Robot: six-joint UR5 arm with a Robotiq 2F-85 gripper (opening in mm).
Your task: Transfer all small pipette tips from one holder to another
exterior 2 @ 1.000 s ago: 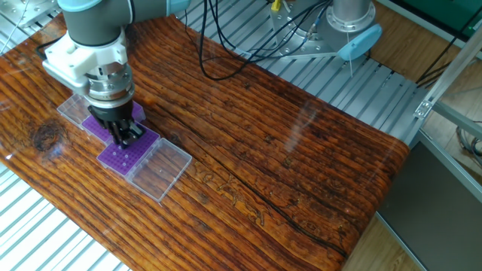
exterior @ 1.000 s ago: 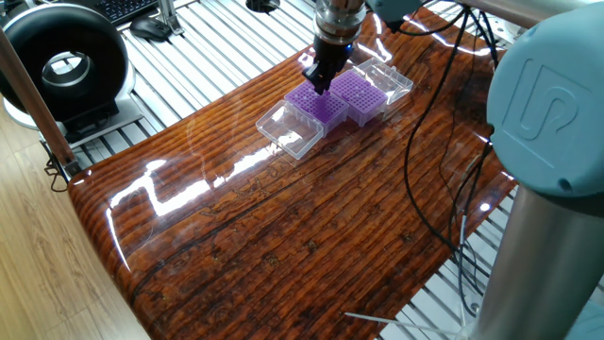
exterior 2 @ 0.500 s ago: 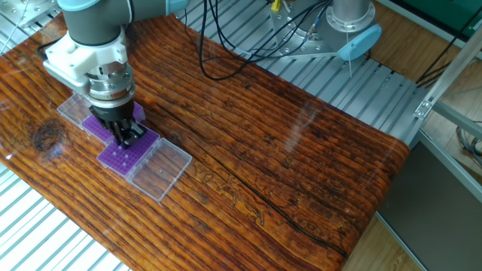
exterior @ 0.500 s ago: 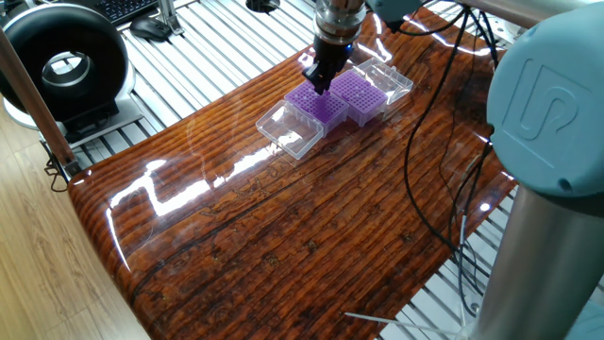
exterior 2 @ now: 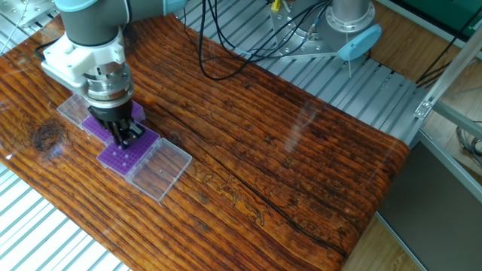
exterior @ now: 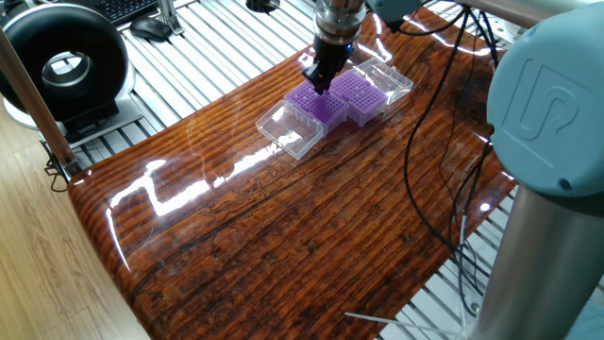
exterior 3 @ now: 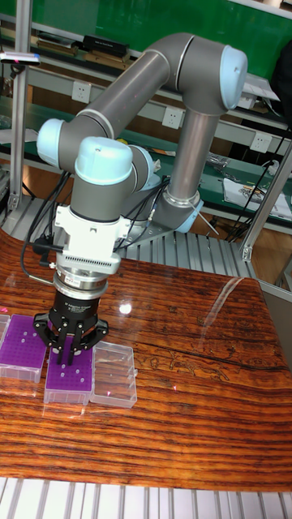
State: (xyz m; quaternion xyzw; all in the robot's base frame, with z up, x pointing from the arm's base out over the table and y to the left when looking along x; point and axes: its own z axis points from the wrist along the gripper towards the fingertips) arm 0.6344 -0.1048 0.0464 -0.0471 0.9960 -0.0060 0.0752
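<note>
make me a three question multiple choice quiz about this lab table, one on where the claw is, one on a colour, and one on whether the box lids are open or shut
1. Where is the claw?
A. Directly over the purple tip racks
B. Over the bare middle of the table
C. Beside the black ring-shaped device

2. What colour are the grid racks?
A. Green
B. Purple
C. Orange

3. What state are the clear lids of the rack boxes in?
A. Shut over the racks
B. Folded open, lying flat on the table
C. Stacked on one another

Answers:
1. A: the claw points down at the racks, over one of them.
2. B: both grids are purple against the brown wooden table.
3. B: one clear lid lies flat beside its rack, and another does too.
</note>
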